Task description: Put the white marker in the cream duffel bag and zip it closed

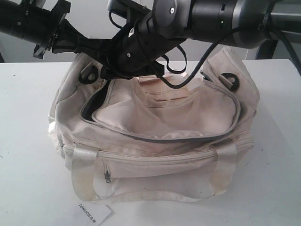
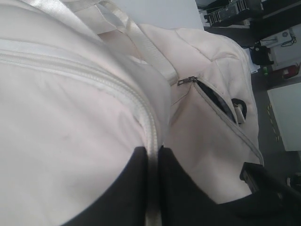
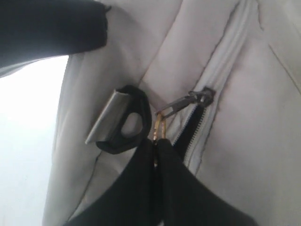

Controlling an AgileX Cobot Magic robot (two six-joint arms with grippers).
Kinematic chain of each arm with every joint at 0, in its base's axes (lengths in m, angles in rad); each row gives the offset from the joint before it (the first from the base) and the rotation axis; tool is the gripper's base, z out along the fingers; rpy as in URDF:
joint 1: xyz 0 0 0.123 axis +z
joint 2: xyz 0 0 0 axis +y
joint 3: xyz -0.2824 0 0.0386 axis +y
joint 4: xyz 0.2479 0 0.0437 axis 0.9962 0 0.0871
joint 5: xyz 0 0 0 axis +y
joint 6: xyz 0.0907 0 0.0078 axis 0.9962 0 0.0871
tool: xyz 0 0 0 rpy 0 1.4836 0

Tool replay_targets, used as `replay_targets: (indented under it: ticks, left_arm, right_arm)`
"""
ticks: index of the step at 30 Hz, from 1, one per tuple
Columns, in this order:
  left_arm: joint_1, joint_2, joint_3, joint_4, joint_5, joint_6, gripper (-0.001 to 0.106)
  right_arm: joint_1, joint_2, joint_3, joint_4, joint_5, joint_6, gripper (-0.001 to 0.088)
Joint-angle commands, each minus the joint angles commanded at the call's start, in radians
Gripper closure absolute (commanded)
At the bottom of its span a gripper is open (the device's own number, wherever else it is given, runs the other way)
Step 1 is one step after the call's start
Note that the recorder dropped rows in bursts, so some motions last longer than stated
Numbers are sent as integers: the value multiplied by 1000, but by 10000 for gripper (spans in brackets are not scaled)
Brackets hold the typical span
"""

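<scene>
The cream duffel bag [image 1: 155, 122] lies on the white table, its curved top zipper [image 1: 164, 139] gaping along the flap with dark lining showing. Both arms meet over its far left end. My right gripper [image 3: 156, 143] is shut on the gold zipper pull [image 3: 160, 126], which hangs from the slider [image 3: 203, 96] at the start of the open teeth, beside a black ring [image 3: 127, 125]. My left gripper [image 2: 154, 155] is shut on a raised seam of cream bag fabric [image 2: 153, 136]. The white marker is out of view.
A white paper tag printed "TONLION" [image 1: 94, 214] lies on the table [image 1: 28, 141] in front of the bag. The front pocket zip [image 1: 107, 175] and strap handles [image 1: 84, 174] face the near edge. A second black ring [image 1: 230, 81] sits at the bag's right end.
</scene>
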Motion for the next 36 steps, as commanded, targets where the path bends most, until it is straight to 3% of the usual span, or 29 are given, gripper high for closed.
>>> replay_targets:
  ticks: [7, 30, 36]
  left_arm:
    - [0, 0, 0, 3, -11, 0, 1053]
    - [0, 0, 0, 3, -34, -2, 1053]
    - [0, 0, 0, 3, -37, -2, 1053]
  right_arm:
    - [0, -7, 0, 4, 97, 0, 868]
    - [31, -3, 0, 113, 203, -44, 868]
    - [23, -16, 0, 102, 128, -79, 868]
